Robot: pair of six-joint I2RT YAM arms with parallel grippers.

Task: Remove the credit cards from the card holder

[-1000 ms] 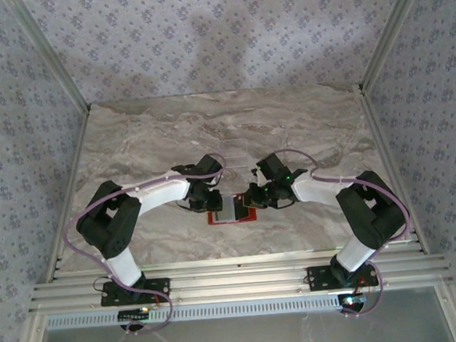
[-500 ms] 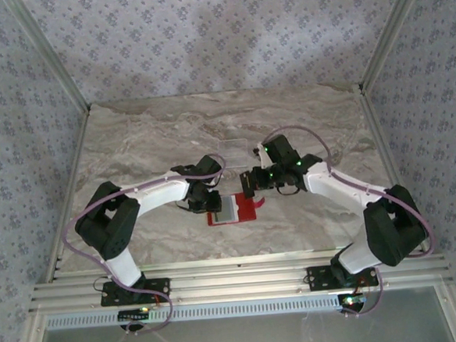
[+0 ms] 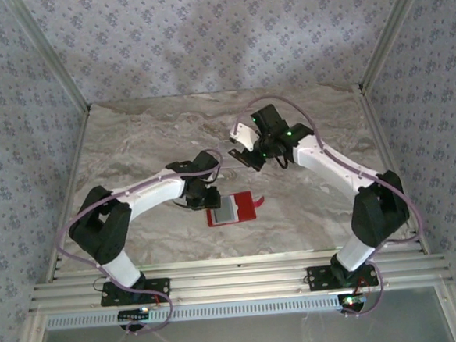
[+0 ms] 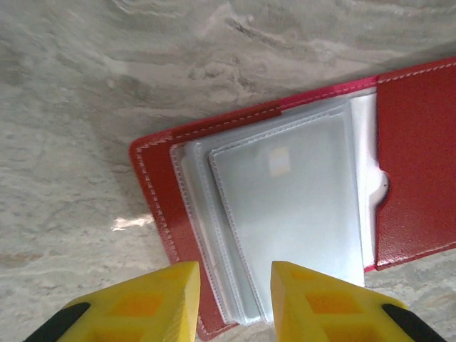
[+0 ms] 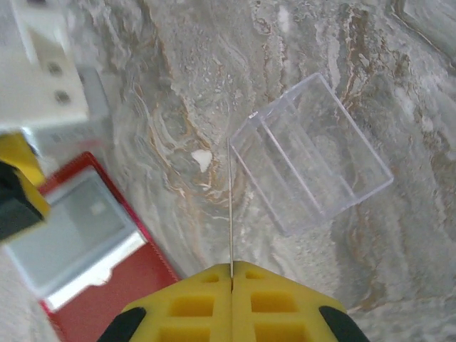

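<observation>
Right gripper [image 5: 231, 274] was pinched fully closed, its blocky yellow fingers meeting flat on one credit card [image 5: 229, 206], which the wrist view caught edge-on as a hair-thin pale line (its face could not be read from there). From above, that gripper hung beyond the card holder [image 3: 245, 207], on the side away from the arm bases, the card showing as a small dark rectangle.

Left gripper [image 4: 231, 306] stood partly open at the card holder's left edge, yellow fingers parted and gripping nothing; whether the tips touched the leather I could not tell.

The card holder lay unfolded and flat. Its smooth red leather-like cover had pale stitching along the border and held overlapping clear plastic sleeves with stitched edges. A grey sheet with a small pale square showed through the top one.

Beyond the card holder, apart from it, lay a clear plastic stand [image 5: 313, 153], boxy and transparent. All rested on a veined grey-brown marble-patterned table [image 4: 214, 57].
</observation>
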